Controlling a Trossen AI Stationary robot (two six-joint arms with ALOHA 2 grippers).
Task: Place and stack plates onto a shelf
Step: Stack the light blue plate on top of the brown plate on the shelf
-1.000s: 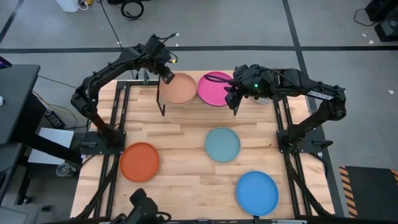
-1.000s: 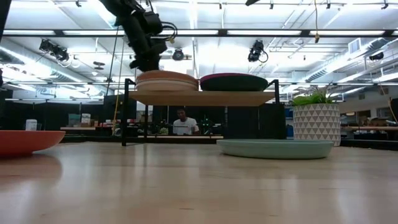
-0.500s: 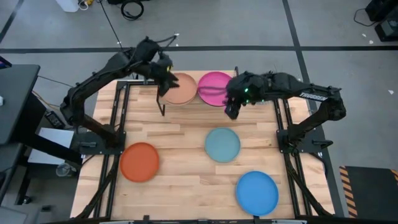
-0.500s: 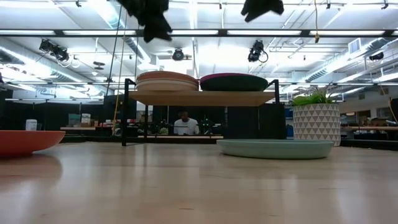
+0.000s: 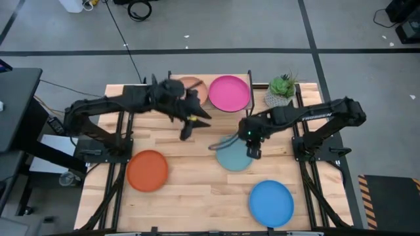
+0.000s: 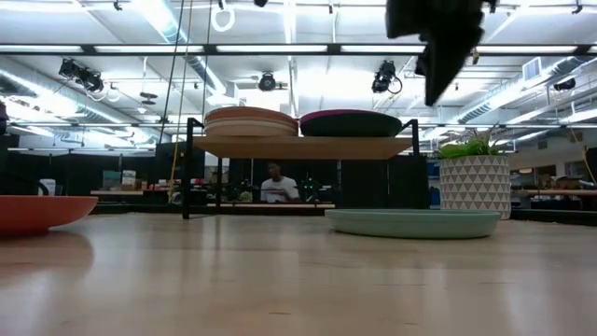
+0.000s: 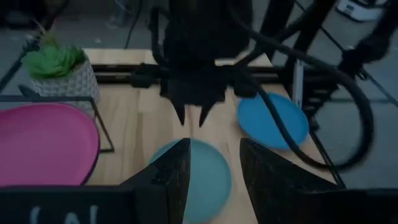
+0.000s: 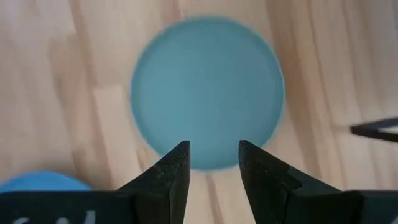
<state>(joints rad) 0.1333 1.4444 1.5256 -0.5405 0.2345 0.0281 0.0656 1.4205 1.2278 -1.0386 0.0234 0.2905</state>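
A pale teal plate (image 5: 233,157) lies flat on the table's middle. My right gripper (image 5: 253,152) is open above its right part, fingers pointing down, and the plate (image 8: 208,90) is in the upper middle of the right wrist view. My left gripper (image 5: 190,126) is open in the air near the shelf's front, a little to the teal plate's left. The shelf (image 6: 308,147) carries a tan-topped stack (image 6: 250,121) and a pink plate (image 5: 229,93). An orange plate (image 5: 147,170) and a bright blue plate (image 5: 271,202) lie on the table. In the left wrist view my left gripper (image 7: 214,168) faces the right arm.
A potted plant (image 5: 282,88) stands to the right of the shelf at the far edge. Black metal frames run along both table sides. Bare wood lies between the orange and bright blue plates. A person (image 6: 276,185) shows in the room behind the shelf.
My left gripper has drawn back from the tan stack on the shelf, moving toward the near edge and right, over the table's middle. My right gripper has left the pink plate on the shelf and swung toward the near edge, still moving above the teal plate. No plate has moved.
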